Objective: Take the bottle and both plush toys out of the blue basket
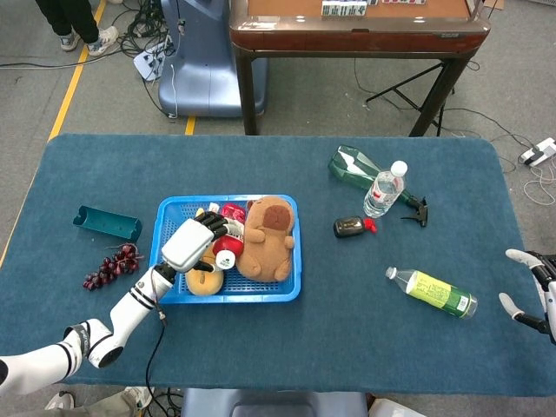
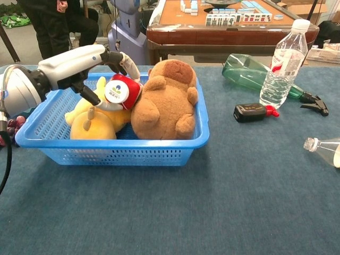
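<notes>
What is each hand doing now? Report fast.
Left hand: grips the red white-capped bottle in the blue plastic basket.
Right hand: open, holding nothing.

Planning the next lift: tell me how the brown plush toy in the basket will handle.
The brown plush toy looks soft and rounded, so it will probably squash under fingers. It seems light for its bulk. It leans against the red bottle, so lifting it may shift that.
</notes>
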Motion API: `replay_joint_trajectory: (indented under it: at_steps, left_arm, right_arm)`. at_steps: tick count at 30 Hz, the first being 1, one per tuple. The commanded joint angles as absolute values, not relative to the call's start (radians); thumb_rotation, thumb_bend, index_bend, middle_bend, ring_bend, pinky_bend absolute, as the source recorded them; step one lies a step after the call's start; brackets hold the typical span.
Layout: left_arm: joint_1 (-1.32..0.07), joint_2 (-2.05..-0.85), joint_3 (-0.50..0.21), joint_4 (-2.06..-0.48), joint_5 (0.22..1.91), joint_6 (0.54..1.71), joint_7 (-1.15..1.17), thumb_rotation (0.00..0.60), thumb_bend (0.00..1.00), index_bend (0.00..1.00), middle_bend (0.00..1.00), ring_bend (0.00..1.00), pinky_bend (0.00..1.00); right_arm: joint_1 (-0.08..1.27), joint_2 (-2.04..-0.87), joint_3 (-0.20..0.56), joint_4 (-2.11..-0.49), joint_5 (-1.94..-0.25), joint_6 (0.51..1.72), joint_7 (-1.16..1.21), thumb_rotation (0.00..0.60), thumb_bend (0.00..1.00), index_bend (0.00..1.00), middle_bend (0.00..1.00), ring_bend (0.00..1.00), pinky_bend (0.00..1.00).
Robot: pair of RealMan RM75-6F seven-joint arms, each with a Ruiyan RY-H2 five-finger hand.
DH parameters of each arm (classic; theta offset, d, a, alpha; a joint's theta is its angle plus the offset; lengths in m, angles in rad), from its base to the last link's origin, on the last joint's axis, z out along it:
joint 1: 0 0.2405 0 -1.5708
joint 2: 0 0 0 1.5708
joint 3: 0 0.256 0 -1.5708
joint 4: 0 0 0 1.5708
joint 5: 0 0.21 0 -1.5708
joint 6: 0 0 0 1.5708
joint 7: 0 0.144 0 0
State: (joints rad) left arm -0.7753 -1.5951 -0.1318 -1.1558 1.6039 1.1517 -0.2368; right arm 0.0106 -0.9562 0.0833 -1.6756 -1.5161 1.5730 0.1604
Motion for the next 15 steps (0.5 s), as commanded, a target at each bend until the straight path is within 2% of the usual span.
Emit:
replay_joint_trajectory:
  at_steps: [1, 6, 15]
  left_arm:
    - [-0.774, -1.604, -0.136, -1.147, 1.596, 1.163, -0.252, 0.6, 0.25, 0.51, 0.5, 0.37, 0.22]
    - [-0.766, -1.597, -0.142, -1.152, 1.592, 1.197, -0.272, 0.6, 0.26, 0.62, 0.63, 0.5, 0.3]
    - [-0.732, -1.525, -0.168, -1.249, 1.582, 1.284, -0.34, 0.6, 0.27, 0.68, 0.7, 0.58, 0.4]
  right_arm:
    - [0.009, -0.955, 0.084, -1.677, -1.517, 1.576, 0.161, 0.6, 0.21, 0.27, 0.29, 0.27, 0.39]
    - [0.007, -0.953, 0.084, -1.68, -1.519, 1.581, 0.163, 0.6, 0.21, 0.27, 0.29, 0.27, 0.39]
    - [0.013, -0.958, 0.087, -1.679, -1.529, 1.58, 0.167, 0.6, 0.21, 0.27, 0.29, 0.27, 0.39]
